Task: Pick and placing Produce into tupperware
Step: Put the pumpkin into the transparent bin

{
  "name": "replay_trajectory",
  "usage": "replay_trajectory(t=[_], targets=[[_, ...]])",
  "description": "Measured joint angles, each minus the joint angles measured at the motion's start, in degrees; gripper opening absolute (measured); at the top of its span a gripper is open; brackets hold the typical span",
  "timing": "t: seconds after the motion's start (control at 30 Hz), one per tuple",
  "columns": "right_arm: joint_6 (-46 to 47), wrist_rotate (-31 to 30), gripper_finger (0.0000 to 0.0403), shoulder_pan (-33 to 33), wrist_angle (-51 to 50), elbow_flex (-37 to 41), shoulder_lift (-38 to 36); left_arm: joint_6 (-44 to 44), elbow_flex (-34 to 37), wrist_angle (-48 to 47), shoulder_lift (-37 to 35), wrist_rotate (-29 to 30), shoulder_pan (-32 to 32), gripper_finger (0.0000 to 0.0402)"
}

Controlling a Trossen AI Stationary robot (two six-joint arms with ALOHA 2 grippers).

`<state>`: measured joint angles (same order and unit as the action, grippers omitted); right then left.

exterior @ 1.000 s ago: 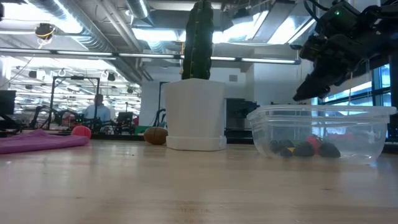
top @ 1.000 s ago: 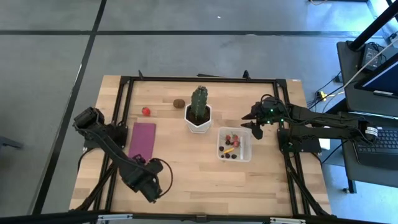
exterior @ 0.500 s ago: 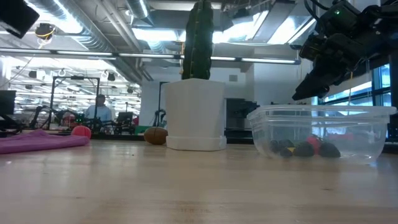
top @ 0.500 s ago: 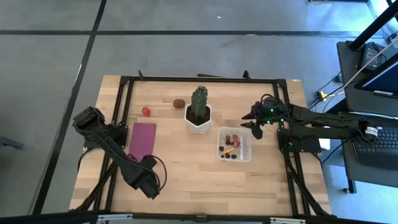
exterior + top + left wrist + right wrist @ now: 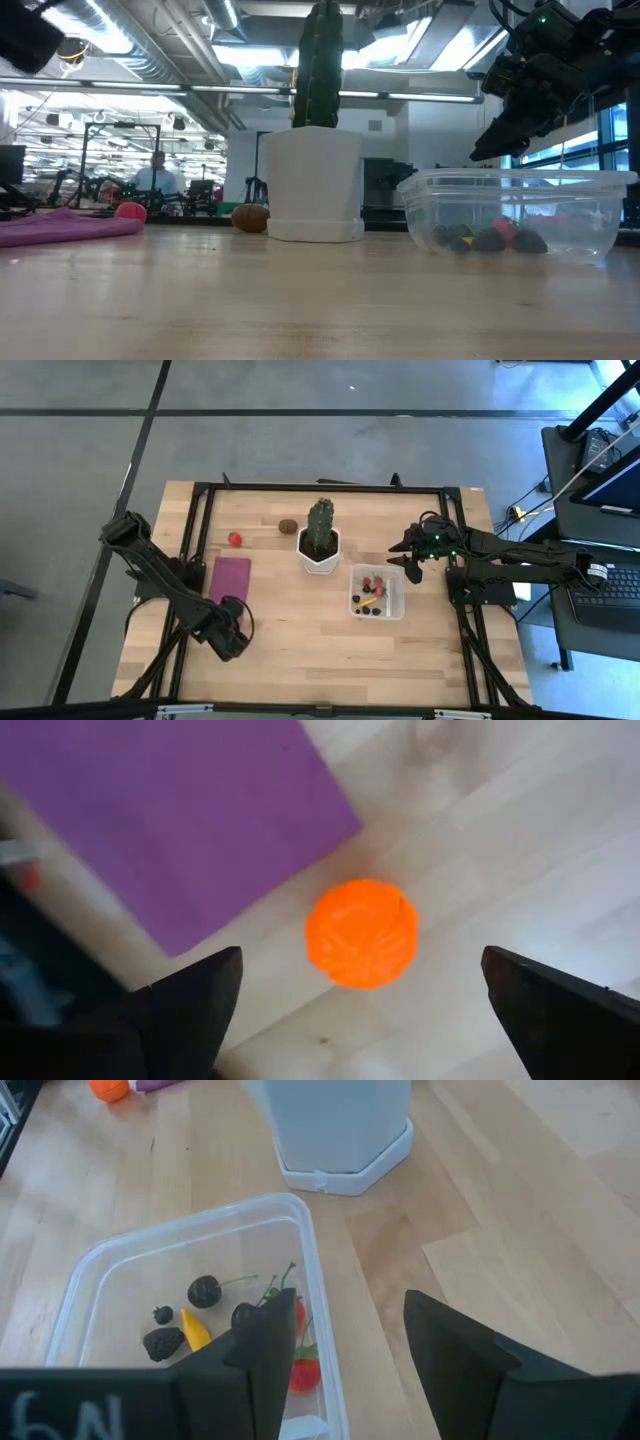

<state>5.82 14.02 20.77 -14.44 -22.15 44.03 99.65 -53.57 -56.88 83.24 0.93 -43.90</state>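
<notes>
Left arm poised over the orange piece; right arm waits.

Left gripper point(image 5: 360, 1010), fingers spread and empty, hovers above the orange piece point(image 5: 361, 933) at the purple mat's point(image 5: 229, 582) 6 o'clock; a round toy could roll away. One red piece point(image 5: 234, 539) and one brown oval point(image 5: 287, 526) remain loose. The tupperware point(image 5: 394, 606) holds several, beside the right gripper point(image 5: 345, 1350), fingers half-parted, empty.

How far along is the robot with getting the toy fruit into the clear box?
Partly done: several pieces, red and dark berries and a yellow one, already lie in the clear box. In hand: the left gripper, jaws open, hovers over the orange piece beside the purple mat. Left: the red piece and brown piece. The right gripper waits above the box.
</notes>
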Motion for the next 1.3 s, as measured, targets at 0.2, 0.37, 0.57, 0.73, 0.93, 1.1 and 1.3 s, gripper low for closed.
replay_trajectory(t=[0.2,0.37,0.57,0.73,0.93,1.1,1.3], targets=[[-0.1,0.0,0.0188,0.0,0.0,0.0,0.0,0.4,5.3,8.3,-0.2,-0.6,0.0,0.0393],[-0.1,0.0,0.0188,0.0,0.0,0.0,0.0,1.3,6.7,8.9,-0.3,-2.0,0.0,0.0393],[-0.1,0.0,0.0188,0.0,0.0,0.0,0.1,1.9,8.5,13.4,-0.3,-1.8,0.0,0.0393],[-0.2,0.0,0.0188,0.0,0.0,0.0,0.1,2.0,10.5,16.0,-0.3,-1.7,0.0,0.0393],[-0.2,0.0,0.0188,0.0,0.0,0.0,0.1,1.8,11.3,15.9,-0.3,-1.3,0.0,0.0393],[-0.4,0.0,0.0188,0.0,0.0,0.0,0.1,1.8,11.3,16.0,-0.3,-1.5,0.0,0.0393],[-0.5,0.0,0.0188,0.0,0.0,0.0,0.1,1.8,11.3,15.9,-0.3,-1.6,0.0,0.0393]])
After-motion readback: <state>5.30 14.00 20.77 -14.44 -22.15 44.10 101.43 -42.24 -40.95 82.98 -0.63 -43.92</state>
